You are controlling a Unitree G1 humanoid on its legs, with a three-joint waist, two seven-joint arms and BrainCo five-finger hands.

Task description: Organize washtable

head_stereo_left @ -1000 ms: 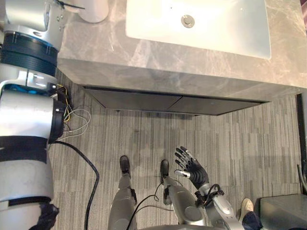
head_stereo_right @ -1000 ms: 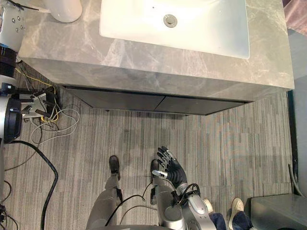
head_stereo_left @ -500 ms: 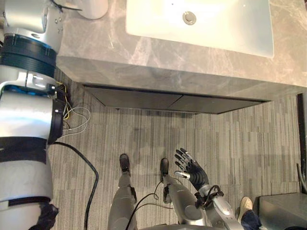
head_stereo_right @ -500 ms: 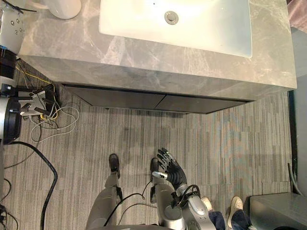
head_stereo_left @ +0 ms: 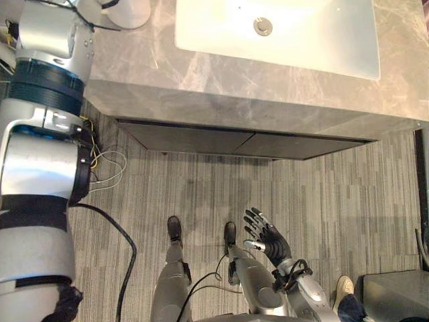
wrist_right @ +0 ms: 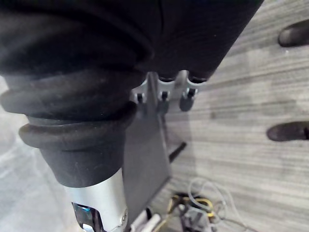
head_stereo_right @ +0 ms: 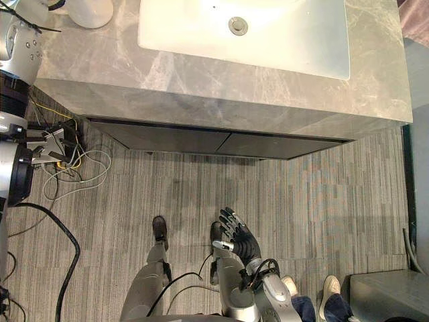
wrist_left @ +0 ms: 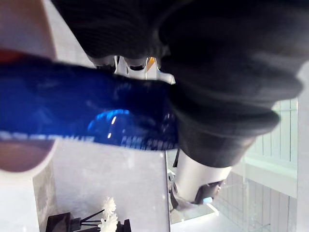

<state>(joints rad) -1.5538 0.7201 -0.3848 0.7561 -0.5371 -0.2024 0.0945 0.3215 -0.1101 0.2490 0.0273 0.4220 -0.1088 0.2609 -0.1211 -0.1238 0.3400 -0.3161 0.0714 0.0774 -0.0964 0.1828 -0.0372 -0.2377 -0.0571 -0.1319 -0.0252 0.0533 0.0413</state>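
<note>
The grey marble washtable (head_stereo_left: pixel 221 80) runs across the top of the eye views, with a white sink basin (head_stereo_left: pixel 301 33) and its drain (head_stereo_left: pixel 263 26) set in it. A white cup (head_stereo_right: pixel 90 10) stands at the counter's far left. My left arm reaches up past that corner. In the left wrist view a dark blue tube (wrist_left: pixel 87 116) lies right against my left hand (wrist_left: pixel 207 58); whether it is held is hidden. My right hand (head_stereo_left: pixel 268 238) hangs low over the floor, open and empty.
Dark cabinet fronts (head_stereo_left: pixel 248 144) sit under the counter. Loose wires (head_stereo_right: pixel 67 161) lie on the floor at the left. A person's shoes (head_stereo_right: pixel 330 287) and a dark box (head_stereo_left: pixel 395 295) are at the lower right. Small white flowers (wrist_left: pixel 108 220) stand on the counter.
My left arm has shifted a little to the right by the counter's left end. The right hand has stayed where it was.
</note>
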